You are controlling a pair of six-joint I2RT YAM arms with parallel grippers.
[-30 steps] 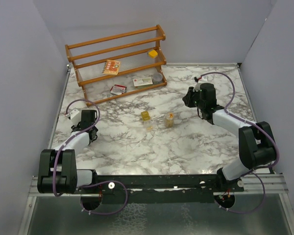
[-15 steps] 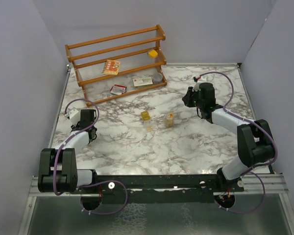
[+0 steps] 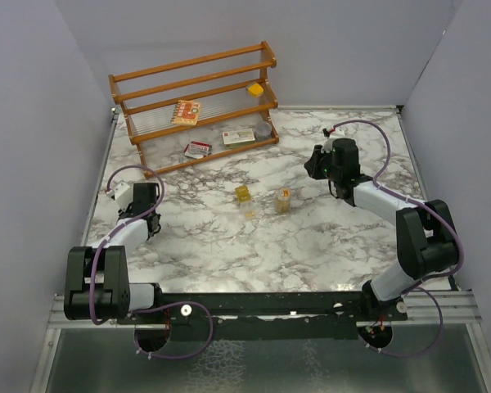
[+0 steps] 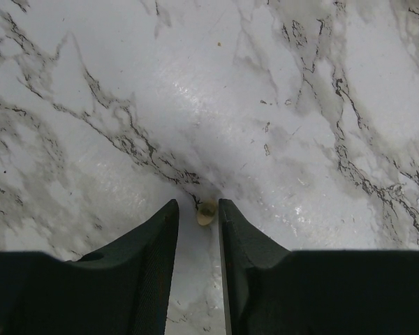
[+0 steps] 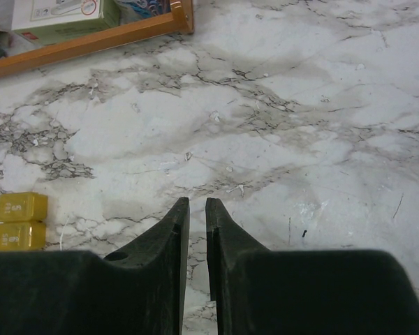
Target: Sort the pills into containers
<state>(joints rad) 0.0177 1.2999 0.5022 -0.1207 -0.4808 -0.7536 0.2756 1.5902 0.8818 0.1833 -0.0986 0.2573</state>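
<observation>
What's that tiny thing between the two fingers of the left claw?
A small pale pill, lying on the marble in the narrow gap between the left gripper's fingertips. Only the left wrist view shows it.

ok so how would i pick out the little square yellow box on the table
Start at the white marble table, in front of the orange wooden rack. Near its middle, the squarish translucent yellow box is the left of a close pair, flat-sided and shorter than the round amber-tinted jar beside it.
</observation>
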